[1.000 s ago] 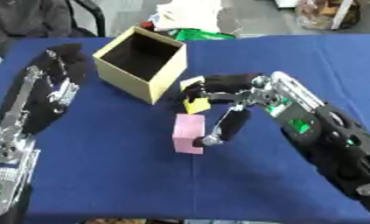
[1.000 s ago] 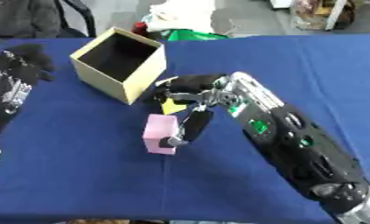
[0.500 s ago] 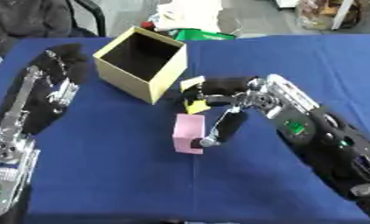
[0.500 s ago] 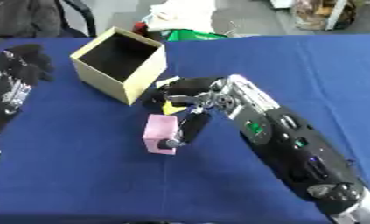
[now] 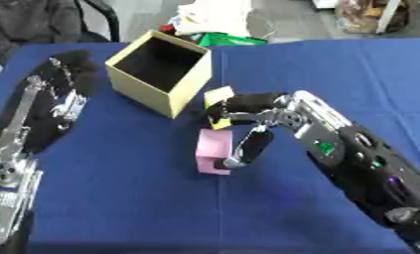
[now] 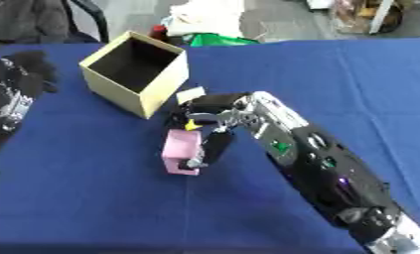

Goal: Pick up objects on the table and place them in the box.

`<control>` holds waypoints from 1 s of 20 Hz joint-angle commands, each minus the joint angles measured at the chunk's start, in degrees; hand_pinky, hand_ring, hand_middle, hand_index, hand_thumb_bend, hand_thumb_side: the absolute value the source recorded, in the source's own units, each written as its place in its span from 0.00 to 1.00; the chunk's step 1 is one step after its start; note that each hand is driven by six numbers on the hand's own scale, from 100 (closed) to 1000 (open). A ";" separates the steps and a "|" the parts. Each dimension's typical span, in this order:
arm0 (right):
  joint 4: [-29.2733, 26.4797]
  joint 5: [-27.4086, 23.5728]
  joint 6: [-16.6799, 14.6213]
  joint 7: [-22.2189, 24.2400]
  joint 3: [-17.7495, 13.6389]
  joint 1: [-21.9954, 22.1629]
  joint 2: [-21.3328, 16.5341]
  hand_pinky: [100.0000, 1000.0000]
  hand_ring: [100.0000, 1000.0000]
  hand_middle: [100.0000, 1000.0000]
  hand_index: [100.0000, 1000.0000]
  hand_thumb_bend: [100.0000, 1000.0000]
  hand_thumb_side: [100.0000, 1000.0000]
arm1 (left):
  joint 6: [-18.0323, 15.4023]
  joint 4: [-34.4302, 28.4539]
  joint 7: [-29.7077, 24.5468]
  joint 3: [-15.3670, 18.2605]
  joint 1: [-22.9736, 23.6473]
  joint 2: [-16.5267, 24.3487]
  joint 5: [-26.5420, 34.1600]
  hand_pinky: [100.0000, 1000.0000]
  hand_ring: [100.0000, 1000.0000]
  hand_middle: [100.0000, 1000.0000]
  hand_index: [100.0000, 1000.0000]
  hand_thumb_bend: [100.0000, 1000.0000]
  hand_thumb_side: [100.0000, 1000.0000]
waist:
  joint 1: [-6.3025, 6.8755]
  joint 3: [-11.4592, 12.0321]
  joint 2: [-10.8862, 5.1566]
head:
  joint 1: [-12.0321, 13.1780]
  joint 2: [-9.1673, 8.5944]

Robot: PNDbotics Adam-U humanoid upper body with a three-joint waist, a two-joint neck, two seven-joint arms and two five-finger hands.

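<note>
An open tan cardboard box (image 5: 161, 74) stands at the back left of the blue table (image 5: 117, 198). In front of it lies a pink block (image 5: 211, 151), with a yellow block just behind it. My right hand (image 5: 261, 111) reaches in from the right. Its fingers (image 5: 235, 104) curl over the yellow block and the pink block's far end, and its thumb (image 5: 247, 146) lies against the pink block's right side. My left hand (image 5: 52, 96) rests open at the left, beside the box.
Clothes and bags (image 5: 217, 20) are piled beyond the table's far edge, with a chair (image 5: 39, 20) at the far left. Bare blue cloth stretches in front of the block and to the far right.
My right hand has edged slightly lower over the pink block. The block, the box and my left hand have not moved.
</note>
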 commanded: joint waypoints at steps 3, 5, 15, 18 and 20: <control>0.95 1.08 -0.37 -0.61 -0.66 -0.73 0.20 0.80 0.82 0.84 0.96 0.34 0.46 | -0.06 -0.77 -0.17 0.04 -0.76 0.48 0.14 0.59 0.63 0.61 0.81 0.26 0.62 | -0.08 0.11 -0.67 | -0.08 0.03; 1.44 1.30 -0.48 -0.72 -0.68 -0.63 0.35 0.80 0.82 0.84 0.96 0.34 0.46 | -0.05 -0.76 -0.18 0.06 -0.75 0.48 0.14 0.59 0.63 0.61 0.81 0.26 0.62 | -0.11 0.09 -0.66 | -0.06 -0.01; 3.88 2.54 -1.09 -1.06 -0.89 -0.17 0.95 0.80 0.80 0.82 0.95 0.32 0.46 | -0.03 -0.75 -0.18 0.10 -0.66 0.46 0.17 0.59 0.63 0.61 0.81 0.26 0.62 | -0.15 0.07 -0.61 | 0.03 0.07; 4.40 2.75 -1.19 -1.42 -1.00 -0.10 1.05 0.79 0.79 0.80 0.93 0.31 0.46 | -0.03 -0.74 -0.17 0.13 -0.61 0.46 0.17 0.59 0.63 0.61 0.81 0.26 0.62 | -0.07 0.08 -0.63 | 0.02 0.10; 4.48 2.86 -1.17 -2.05 -1.14 -0.11 1.11 0.78 0.77 0.75 0.91 0.29 0.44 | -0.02 -0.73 -0.16 0.14 -0.60 0.45 0.18 0.59 0.63 0.61 0.81 0.26 0.62 | -0.02 0.06 -0.62 | 0.05 0.06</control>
